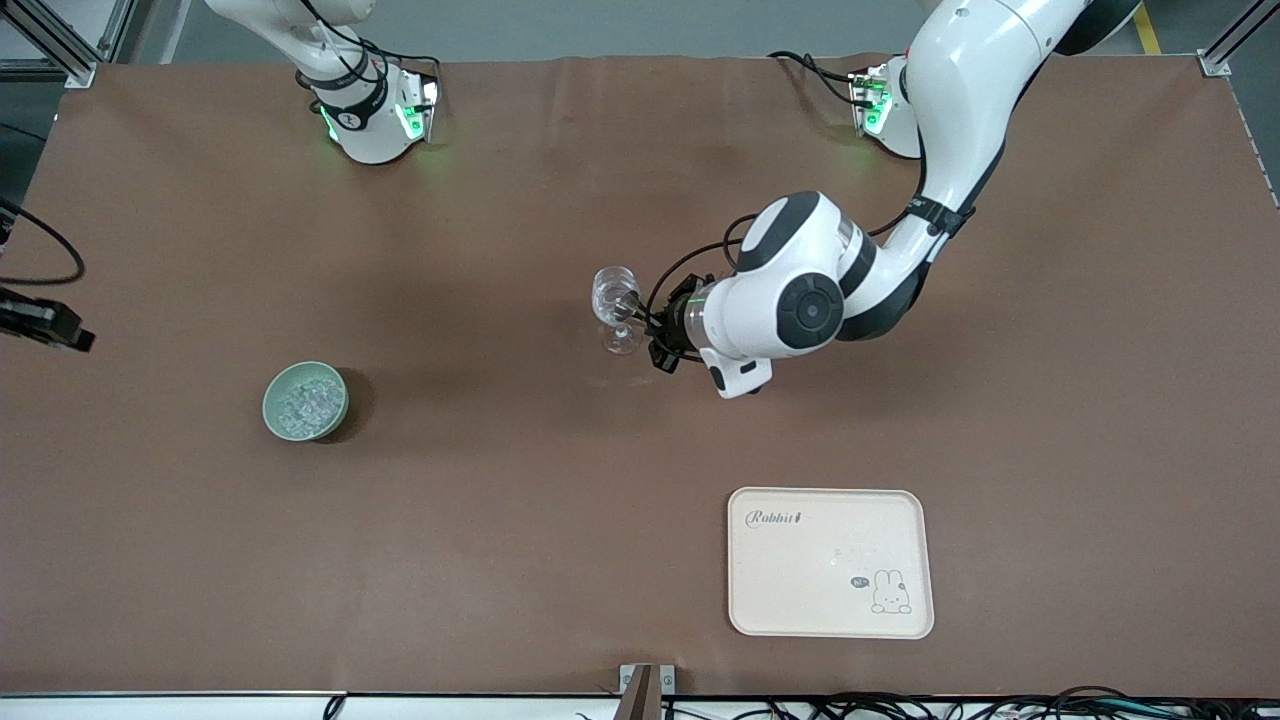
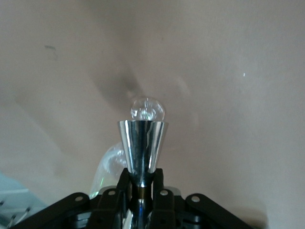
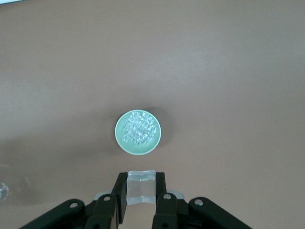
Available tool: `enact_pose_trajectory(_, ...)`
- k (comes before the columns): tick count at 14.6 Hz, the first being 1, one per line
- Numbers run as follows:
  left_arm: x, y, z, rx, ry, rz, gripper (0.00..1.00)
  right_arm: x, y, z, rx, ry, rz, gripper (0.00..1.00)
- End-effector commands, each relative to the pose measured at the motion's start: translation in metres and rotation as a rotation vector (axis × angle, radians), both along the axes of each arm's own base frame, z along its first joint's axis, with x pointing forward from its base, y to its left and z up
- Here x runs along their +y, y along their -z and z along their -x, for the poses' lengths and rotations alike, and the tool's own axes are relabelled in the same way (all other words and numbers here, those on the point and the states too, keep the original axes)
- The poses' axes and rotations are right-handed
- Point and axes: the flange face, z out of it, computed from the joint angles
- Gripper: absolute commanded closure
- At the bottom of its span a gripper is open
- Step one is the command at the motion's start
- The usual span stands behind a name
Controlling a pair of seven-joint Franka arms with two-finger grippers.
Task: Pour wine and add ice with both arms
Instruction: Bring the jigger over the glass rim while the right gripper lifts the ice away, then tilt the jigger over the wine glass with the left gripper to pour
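My left gripper (image 1: 643, 318) is shut on the waist of a shiny metal jigger (image 1: 613, 290) and holds it over the middle of the table. In the left wrist view the jaws (image 2: 143, 183) clamp a shiny tapering part of the jigger (image 2: 142, 143), with a clear rounded glass past it. My right gripper (image 3: 140, 183) shows at the edge of the front view. It is shut on a clear ice cube (image 3: 140, 188), high over the table beside the pale green bowl (image 3: 118, 132). The bowl (image 1: 270, 400) holds several ice chunks (image 1: 305, 405) and stands toward the right arm's end.
A cream tray (image 1: 830, 600) with a rabbit print lies near the front camera, toward the left arm's end. My black right gripper sticks in at the table's edge at the right arm's end. No bottle shows.
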Motion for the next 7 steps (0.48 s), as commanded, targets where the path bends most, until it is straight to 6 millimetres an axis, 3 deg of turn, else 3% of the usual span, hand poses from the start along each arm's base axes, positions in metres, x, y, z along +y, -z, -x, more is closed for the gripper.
enact_pose_trajectory(1,-0.007,-0.011,0.006,-0.057,-0.017,-0.075,1.0,0.0,-0.046,0.033,-0.018,0.024,-0.001,1.0)
enact_pose_trajectory(7,-0.019,-0.022,0.024,-0.043,0.021,-0.089,1.0,-0.006,-0.044,0.039,-0.01,0.032,-0.013,0.99)
